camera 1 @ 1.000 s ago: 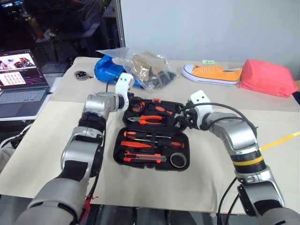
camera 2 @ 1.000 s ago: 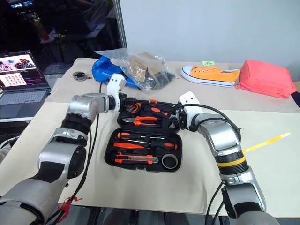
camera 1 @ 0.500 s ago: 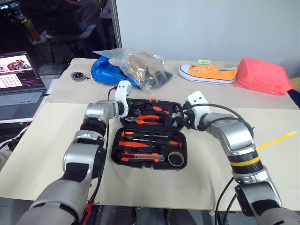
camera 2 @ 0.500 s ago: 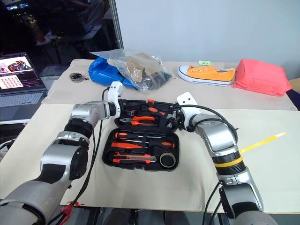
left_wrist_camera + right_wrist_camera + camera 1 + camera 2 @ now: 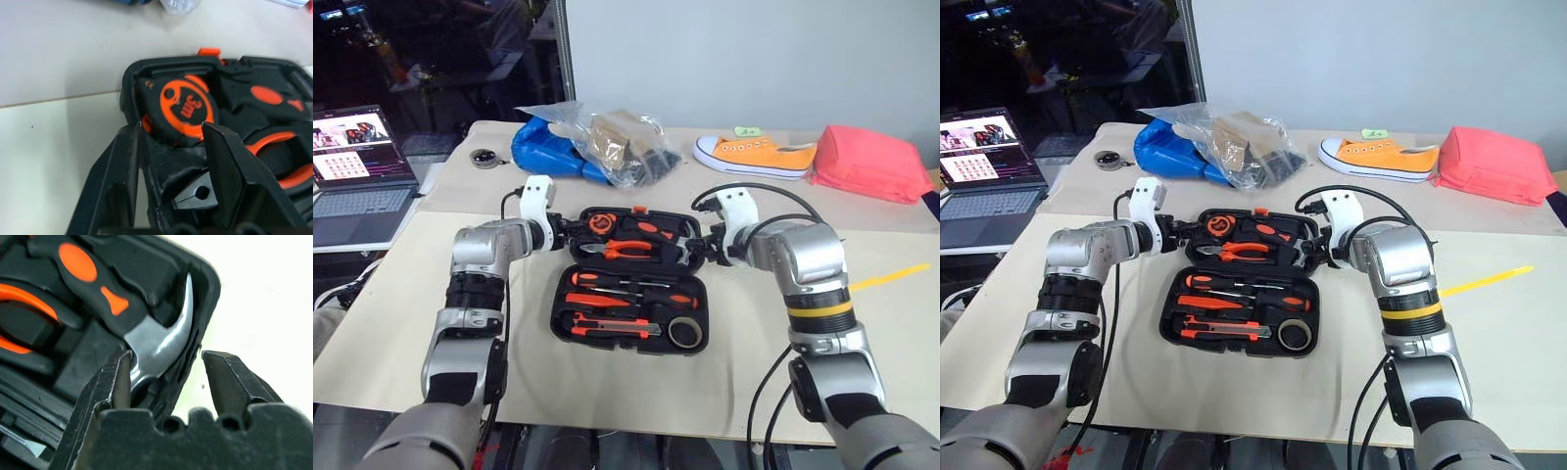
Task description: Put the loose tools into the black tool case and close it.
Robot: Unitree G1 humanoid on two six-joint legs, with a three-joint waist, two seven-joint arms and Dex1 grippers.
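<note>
Here the black ribbed plastic tool case (image 5: 631,279) lies open on the beige tabletop (image 5: 401,323), its screwdrivers, utility knife and grey tape roll (image 5: 685,334) seated in the moulded slots. Both arms reach in bent at the elbow, one to each end of the lid half. The left gripper (image 5: 171,134) has its fingers spread astride the lid's corner wall beside the orange-and-black tape measure (image 5: 183,108). The right gripper (image 5: 166,364) has its fingers spread astride the opposite rim, by the steel hammer head (image 5: 156,345).
</note>
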